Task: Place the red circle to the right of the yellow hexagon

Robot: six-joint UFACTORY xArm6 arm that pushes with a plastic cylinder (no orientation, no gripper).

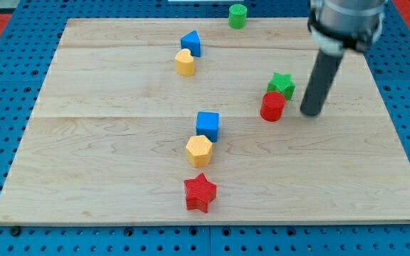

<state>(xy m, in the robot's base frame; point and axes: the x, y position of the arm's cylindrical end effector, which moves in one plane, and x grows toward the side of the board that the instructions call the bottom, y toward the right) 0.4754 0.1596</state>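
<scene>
The red circle (272, 107) stands right of the board's middle, touching the green star (282, 85) just above it. The yellow hexagon (198, 150) sits lower, near the board's centre, directly below the blue cube (207, 125) and touching it. My tip (309, 112) rests on the board a short way to the right of the red circle, with a small gap between them. The rod rises from it toward the view's top right.
A red star (200, 192) lies below the yellow hexagon. A yellow heart-like block (184, 62) and a blue block (191, 43) sit at the upper middle. A green cylinder (238, 16) stands at the board's top edge. The wooden board (84, 142) lies on a blue pegboard.
</scene>
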